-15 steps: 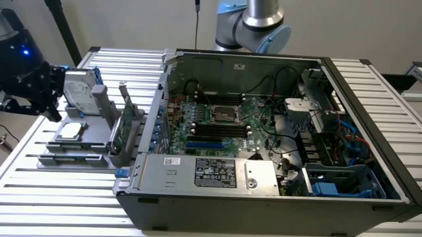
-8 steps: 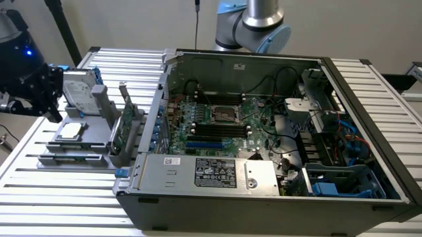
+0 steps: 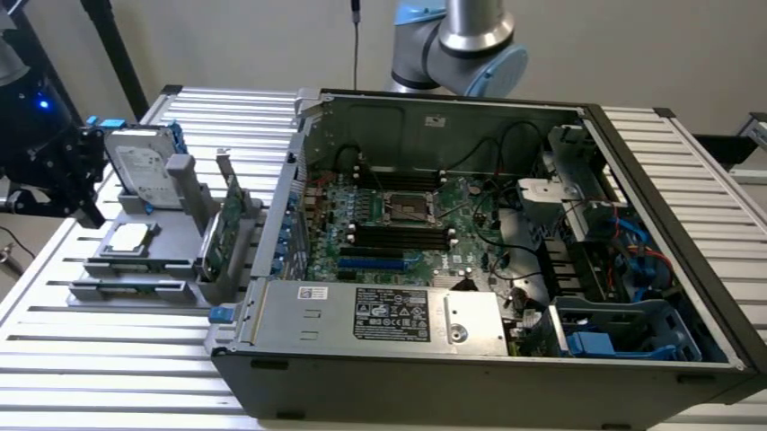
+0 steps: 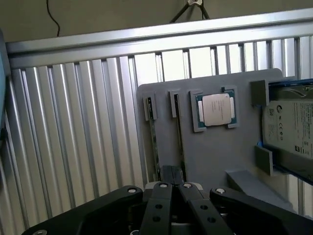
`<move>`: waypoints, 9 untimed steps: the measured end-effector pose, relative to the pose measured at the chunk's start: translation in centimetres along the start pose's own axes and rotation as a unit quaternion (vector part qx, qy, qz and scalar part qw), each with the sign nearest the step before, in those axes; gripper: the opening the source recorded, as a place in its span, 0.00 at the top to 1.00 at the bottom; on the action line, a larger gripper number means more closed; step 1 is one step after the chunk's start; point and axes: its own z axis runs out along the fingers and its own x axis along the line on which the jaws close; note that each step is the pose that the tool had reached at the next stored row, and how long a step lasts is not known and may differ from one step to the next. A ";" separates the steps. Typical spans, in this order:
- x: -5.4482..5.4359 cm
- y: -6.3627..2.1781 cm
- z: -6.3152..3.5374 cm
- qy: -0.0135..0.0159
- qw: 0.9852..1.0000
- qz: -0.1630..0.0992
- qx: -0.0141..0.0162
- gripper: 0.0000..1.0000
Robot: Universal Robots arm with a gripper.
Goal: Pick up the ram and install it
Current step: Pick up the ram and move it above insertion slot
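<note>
The ram [image 4: 179, 132] stands on edge in a slot of the grey tray [image 4: 215, 156], at the exterior view's lower left, beside the open computer case [image 3: 432, 112]. Its long axis runs straight ahead of the gripper [image 4: 171, 174], whose fingers look pressed together, holding nothing.

We see gripper [image 4: 172, 177] close over grey holder [image 4: 215, 156]; ram [image 4: 179, 139] edge-on in slot, beside processor chip [image 4: 216, 108]; hard drive [image 4: 288, 129] nearby
</note>
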 end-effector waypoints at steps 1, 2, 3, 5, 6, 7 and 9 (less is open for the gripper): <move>0.0 0.24 0.10 0.000 1.000 -0.001 0.000 0.89; 0.1 0.42 0.21 0.000 1.000 -0.004 0.000 0.89; 0.1 0.51 0.32 -0.001 1.000 -0.006 0.000 0.89; 0.2 0.58 0.56 -0.001 1.000 -0.014 0.000 0.89; 0.2 0.60 0.65 -0.002 1.000 -0.018 0.000 0.89; 0.2 0.61 0.73 -0.002 1.000 -0.022 0.000 0.89; 0.2 0.62 0.84 -0.002 1.000 -0.029 0.000 0.89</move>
